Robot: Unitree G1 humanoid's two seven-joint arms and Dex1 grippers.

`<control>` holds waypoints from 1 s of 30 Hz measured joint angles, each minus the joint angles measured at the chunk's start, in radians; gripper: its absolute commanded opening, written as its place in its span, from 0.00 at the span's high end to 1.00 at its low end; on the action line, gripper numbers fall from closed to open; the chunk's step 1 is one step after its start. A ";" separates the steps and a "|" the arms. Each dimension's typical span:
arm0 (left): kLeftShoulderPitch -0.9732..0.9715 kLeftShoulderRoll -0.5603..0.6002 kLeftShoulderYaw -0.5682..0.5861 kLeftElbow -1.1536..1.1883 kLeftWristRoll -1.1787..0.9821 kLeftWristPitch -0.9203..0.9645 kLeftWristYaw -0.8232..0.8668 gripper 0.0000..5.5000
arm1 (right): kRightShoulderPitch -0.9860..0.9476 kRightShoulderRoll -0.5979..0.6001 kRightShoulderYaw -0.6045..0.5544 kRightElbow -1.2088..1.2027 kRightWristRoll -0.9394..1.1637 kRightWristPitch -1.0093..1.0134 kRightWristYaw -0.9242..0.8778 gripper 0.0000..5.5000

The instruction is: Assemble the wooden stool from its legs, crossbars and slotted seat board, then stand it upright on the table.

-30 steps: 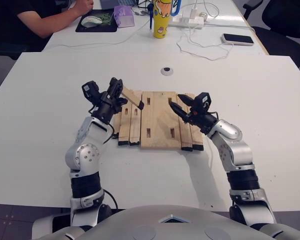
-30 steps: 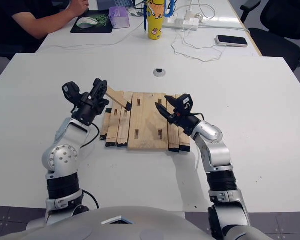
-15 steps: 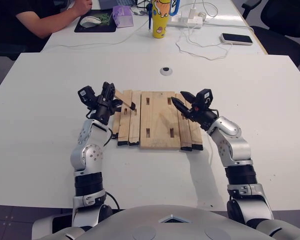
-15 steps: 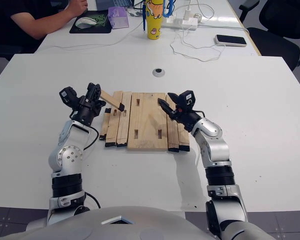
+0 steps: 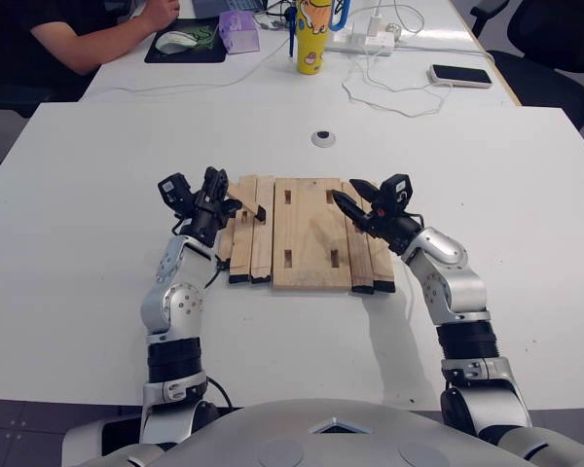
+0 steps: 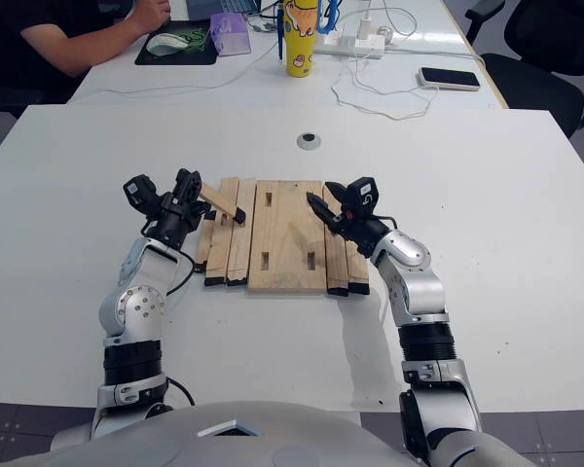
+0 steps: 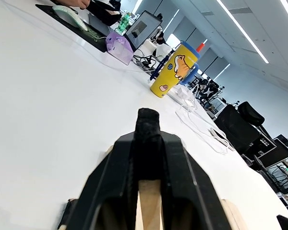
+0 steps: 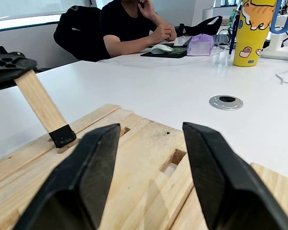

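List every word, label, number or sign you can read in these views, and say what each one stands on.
No text can be read.
Yellow cup: a cartoon figure, no legible words.
Purple box: any print is too blurred to read.
Seat board and the wooden piece in the left hand: bare wood, no marks.

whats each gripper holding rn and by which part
The left gripper holds a leg by its bare end, opposite the black tip. The right gripper holds nothing, its jaws open.
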 measured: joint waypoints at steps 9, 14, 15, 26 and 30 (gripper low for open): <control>0.011 0.000 -0.029 0.003 -0.007 -0.020 0.038 0.92 | -0.005 0.000 0.004 0.000 0.000 0.008 0.000 0.56; -0.029 0.005 -0.130 -0.002 0.126 -0.032 0.135 0.92 | -0.029 0.002 0.013 0.000 -0.009 0.014 -0.006 0.56; -0.037 0.005 -0.150 -0.003 0.155 -0.030 0.154 0.92 | -0.031 0.003 0.014 0.000 -0.009 0.015 -0.007 0.56; -0.064 0.028 -0.349 -0.019 0.481 0.015 0.256 0.92 | -0.024 0.015 0.040 -0.019 -0.019 0.030 -0.040 0.56; -0.059 0.037 -0.381 -0.017 0.548 0.022 0.247 0.92 | 0.004 0.023 0.043 -0.044 -0.020 0.035 -0.057 0.56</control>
